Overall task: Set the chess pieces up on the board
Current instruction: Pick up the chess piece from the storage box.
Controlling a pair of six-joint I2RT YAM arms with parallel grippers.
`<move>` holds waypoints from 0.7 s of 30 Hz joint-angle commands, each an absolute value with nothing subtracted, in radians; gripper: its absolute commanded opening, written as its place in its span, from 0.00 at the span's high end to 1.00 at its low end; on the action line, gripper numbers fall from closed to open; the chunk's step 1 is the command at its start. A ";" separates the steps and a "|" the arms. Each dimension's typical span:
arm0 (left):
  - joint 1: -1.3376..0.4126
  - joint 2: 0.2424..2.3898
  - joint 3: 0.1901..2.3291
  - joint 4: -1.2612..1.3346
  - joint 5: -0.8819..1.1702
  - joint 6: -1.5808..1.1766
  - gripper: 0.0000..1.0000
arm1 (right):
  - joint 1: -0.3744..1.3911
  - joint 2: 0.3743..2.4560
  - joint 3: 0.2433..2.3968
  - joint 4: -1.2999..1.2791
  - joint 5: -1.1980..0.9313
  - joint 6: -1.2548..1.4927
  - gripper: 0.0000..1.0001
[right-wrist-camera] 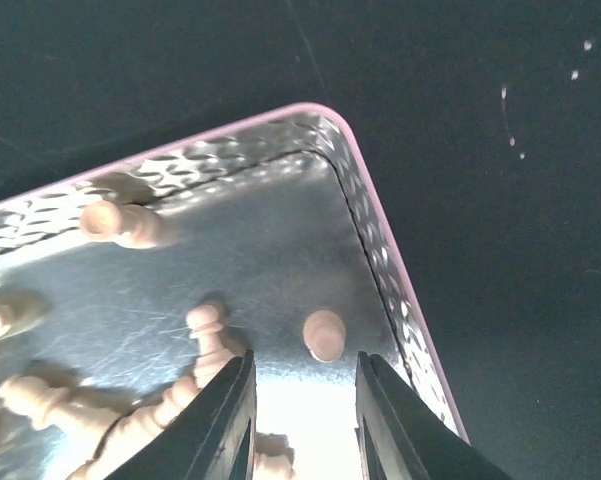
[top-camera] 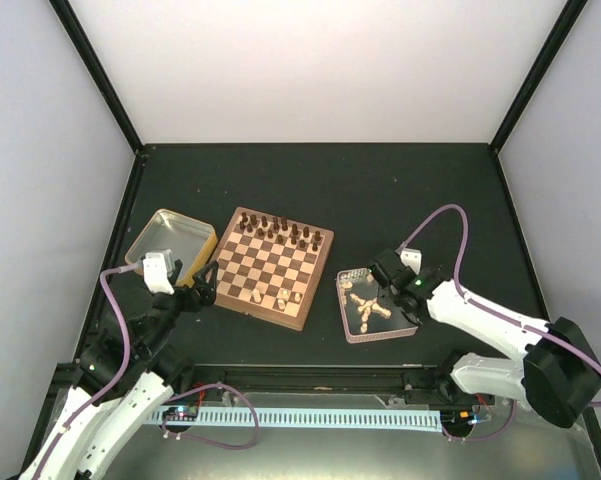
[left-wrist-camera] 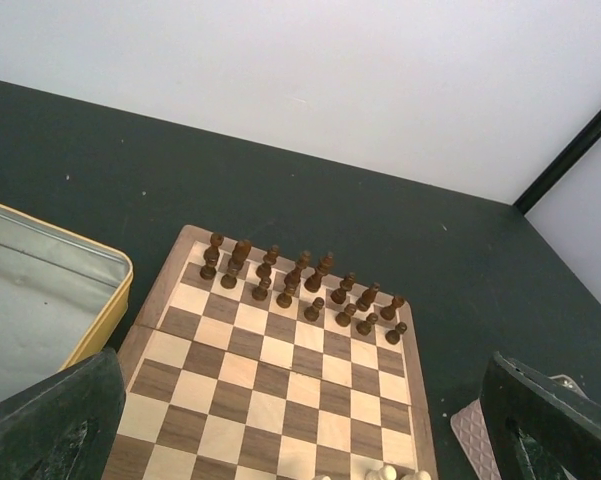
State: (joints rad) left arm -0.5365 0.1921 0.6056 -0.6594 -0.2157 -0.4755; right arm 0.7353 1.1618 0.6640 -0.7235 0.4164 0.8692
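Note:
The board [top-camera: 271, 266] lies left of centre, with dark chessmen [top-camera: 282, 232] along its far rows and a few pale chess pieces [top-camera: 280, 298] near its front edge. More pale pieces [top-camera: 368, 310] lie in a pink-rimmed tray [top-camera: 343, 300] to the right. My right gripper [top-camera: 388, 290] hangs over that tray, open and holding nothing. In the right wrist view a pale pawn [right-wrist-camera: 324, 334] stands just beyond the tips of that gripper [right-wrist-camera: 302, 365], with other pieces [right-wrist-camera: 210, 335] to its left. My left gripper [top-camera: 205, 285] is wide open at the board's left edge.
A yellow-rimmed metal tin [top-camera: 170, 240] sits left of the board, behind my left gripper. In the left wrist view the tin [left-wrist-camera: 40, 300] is at left, the board [left-wrist-camera: 280, 370] ahead, the dark chessmen [left-wrist-camera: 300, 280] at its far side and the tray corner [left-wrist-camera: 470, 435] at right.

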 commanded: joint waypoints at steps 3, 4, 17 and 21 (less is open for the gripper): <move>-0.529 0.202 0.624 -0.671 -0.244 -0.479 0.01 | 0.673 1.211 0.614 -0.613 0.361 0.831 0.72; -0.529 0.201 0.624 -0.671 -0.244 -0.479 0.01 | 0.664 1.220 0.613 -0.601 0.348 0.823 0.72; -0.529 0.207 0.624 -0.671 -0.247 -0.480 0.01 | 0.623 1.289 0.616 -0.577 0.347 0.812 0.80; -0.529 0.207 0.623 -0.672 -0.247 -0.480 0.01 | 0.622 1.296 0.615 -0.591 0.354 0.820 0.81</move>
